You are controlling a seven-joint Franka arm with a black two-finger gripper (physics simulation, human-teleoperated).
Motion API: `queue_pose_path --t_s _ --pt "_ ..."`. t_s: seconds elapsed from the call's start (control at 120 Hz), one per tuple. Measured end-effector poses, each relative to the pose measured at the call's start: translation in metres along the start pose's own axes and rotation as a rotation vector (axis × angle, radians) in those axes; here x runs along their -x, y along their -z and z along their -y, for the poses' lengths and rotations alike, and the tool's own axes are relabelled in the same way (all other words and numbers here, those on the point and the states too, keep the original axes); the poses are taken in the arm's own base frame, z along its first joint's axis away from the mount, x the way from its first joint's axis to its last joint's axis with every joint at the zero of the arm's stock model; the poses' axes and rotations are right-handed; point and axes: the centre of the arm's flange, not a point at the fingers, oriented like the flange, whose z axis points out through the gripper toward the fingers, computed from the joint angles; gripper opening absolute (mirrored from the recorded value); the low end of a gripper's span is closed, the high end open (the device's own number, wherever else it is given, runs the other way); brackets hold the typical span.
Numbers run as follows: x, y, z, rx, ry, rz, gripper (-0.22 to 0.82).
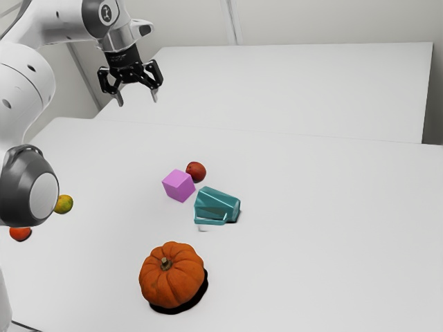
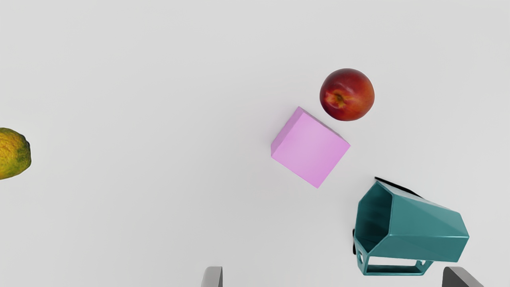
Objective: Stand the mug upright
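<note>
In the exterior view, the gripper [image 1: 137,102] hangs with its fingers spread, up near the far edge of the white table [image 1: 332,228]. The mug [image 1: 220,205] lies on its side on the tabletop, mouth toward the exterior view's left, well apart from that edge; white surface stretches from its base toward the exterior view's right, and a gap separates it from the pumpkin [image 1: 172,274], nearer the camera. I count one mug, one pumpkin, one pink cube [image 1: 178,185] and three small fruits: a dark red one [image 1: 196,171] by the cube, a yellow-green one [image 1: 63,204] and an orange-red one [image 1: 21,234] near the arm [image 1: 26,93]. In the wrist view, the fingers stand wide apart, one near the mug's handle [image 2: 394,270]; narrow gaps part cube from mug and cube from dark red fruit.
</note>
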Motion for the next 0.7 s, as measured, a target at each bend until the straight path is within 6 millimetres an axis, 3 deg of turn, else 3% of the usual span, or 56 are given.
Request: queue_pose_path --t_s 0.175,0.292,0.533,0.7 --pt "0.000 0.000 0.003 -0.004 0.012 0.005 0.60" --pt "0.009 -0.011 -0.029 0.009 -0.040 0.030 0.60" --pt "0.046 -0.099 -0.018 0.135 -0.055 0.162 0.60" --pt "0.057 -0.143 -0.017 0.233 -0.071 0.135 0.60"
